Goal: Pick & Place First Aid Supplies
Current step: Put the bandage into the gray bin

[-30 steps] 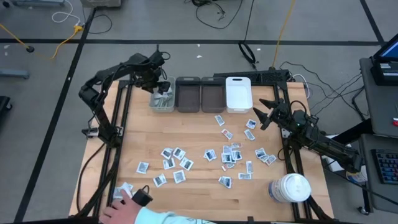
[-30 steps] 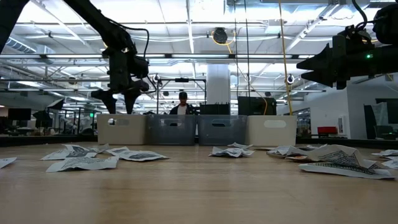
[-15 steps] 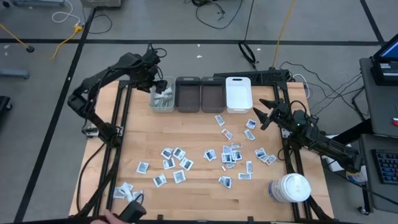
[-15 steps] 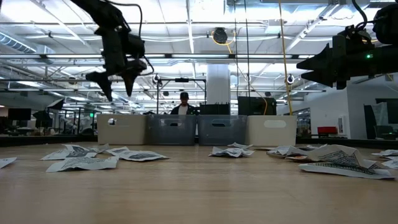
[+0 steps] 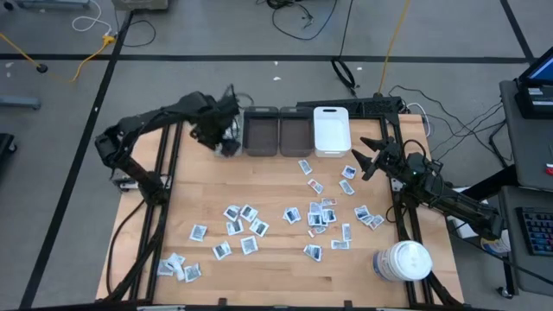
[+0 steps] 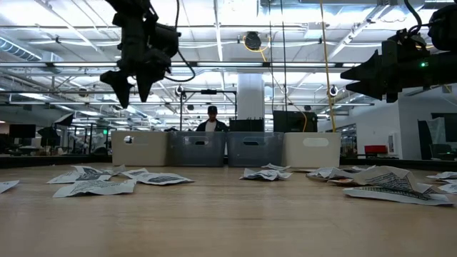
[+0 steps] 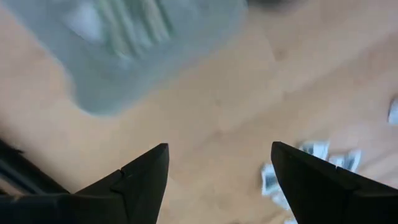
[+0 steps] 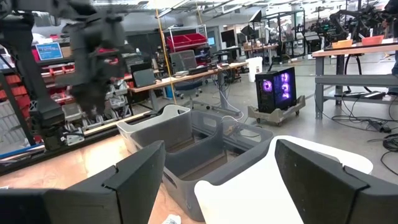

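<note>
In the high view, the white sachets [image 5: 313,212] lie scattered over the middle and lower part of the pale wood table [image 5: 268,177], their print too small to read. The left gripper [image 5: 226,130] hangs wide and empty by the bins [image 5: 278,131] at upper centre. The right gripper [image 5: 363,157] waits spread wide at centre right. In the low view, sachets [image 6: 93,187] dot the tabletop before a bright workshop hall, where a person [image 6: 210,121] stands behind the bins.

L gripper [image 5: 226,138] swung off leftmost bin [image 6: 140,149], lifted higher; person's hand gone from front edge.
</note>
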Controlling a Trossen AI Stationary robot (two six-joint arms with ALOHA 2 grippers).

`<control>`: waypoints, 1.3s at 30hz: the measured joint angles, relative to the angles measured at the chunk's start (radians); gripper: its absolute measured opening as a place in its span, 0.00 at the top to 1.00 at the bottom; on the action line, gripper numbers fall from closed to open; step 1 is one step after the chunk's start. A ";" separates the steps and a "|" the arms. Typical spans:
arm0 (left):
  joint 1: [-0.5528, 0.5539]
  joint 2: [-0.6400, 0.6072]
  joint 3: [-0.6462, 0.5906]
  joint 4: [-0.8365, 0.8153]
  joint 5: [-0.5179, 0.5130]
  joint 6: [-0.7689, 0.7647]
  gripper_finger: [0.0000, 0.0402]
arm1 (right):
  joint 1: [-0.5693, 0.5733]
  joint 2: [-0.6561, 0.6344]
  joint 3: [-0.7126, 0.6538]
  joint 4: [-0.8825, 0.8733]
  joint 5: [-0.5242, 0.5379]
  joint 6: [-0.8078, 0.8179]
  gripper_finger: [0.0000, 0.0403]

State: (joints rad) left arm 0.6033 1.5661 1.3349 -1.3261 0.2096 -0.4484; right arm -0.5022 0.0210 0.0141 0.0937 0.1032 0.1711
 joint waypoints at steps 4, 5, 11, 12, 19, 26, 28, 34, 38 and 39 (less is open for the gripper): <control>-0.132 -0.035 -0.085 0.022 0.025 -0.043 0.30 | 0.000 0.000 0.000 0.000 0.000 0.000 0.26; -0.164 -0.047 -0.106 0.023 0.030 -0.059 0.30 | 0.000 0.000 0.000 0.000 0.000 0.000 0.26; -0.350 -0.111 -0.216 0.039 0.064 -0.155 0.30 | 0.000 0.000 0.000 0.000 0.000 0.000 0.26; -0.376 -0.122 -0.230 0.039 0.072 -0.182 0.29 | 0.000 0.000 0.000 0.000 0.000 0.000 0.26; -0.548 -0.201 -0.330 0.049 0.107 -0.373 0.29 | 0.000 0.000 0.000 0.000 0.000 0.000 0.26; -0.709 -0.265 -0.406 0.058 0.139 -0.577 0.31 | 0.000 0.000 0.000 0.000 0.000 0.000 0.26; -0.759 -0.277 -0.424 0.076 0.155 -0.641 0.30 | 0.000 0.000 0.000 0.000 0.000 0.000 0.26; -0.903 -0.301 -0.467 0.148 0.165 -0.862 0.29 | 0.000 0.000 0.000 0.000 0.000 0.000 0.26; -0.987 -0.301 -0.474 0.180 0.169 -1.004 0.29 | 0.000 0.000 0.000 0.000 0.000 0.000 0.26; -1.005 -0.301 -0.474 0.183 0.170 -1.040 0.30 | 0.000 0.000 0.000 0.000 0.000 0.000 0.26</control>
State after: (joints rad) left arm -0.4018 1.2648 0.8608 -1.1429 0.3794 -1.4889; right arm -0.5022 0.0208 0.0139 0.0937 0.1032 0.1711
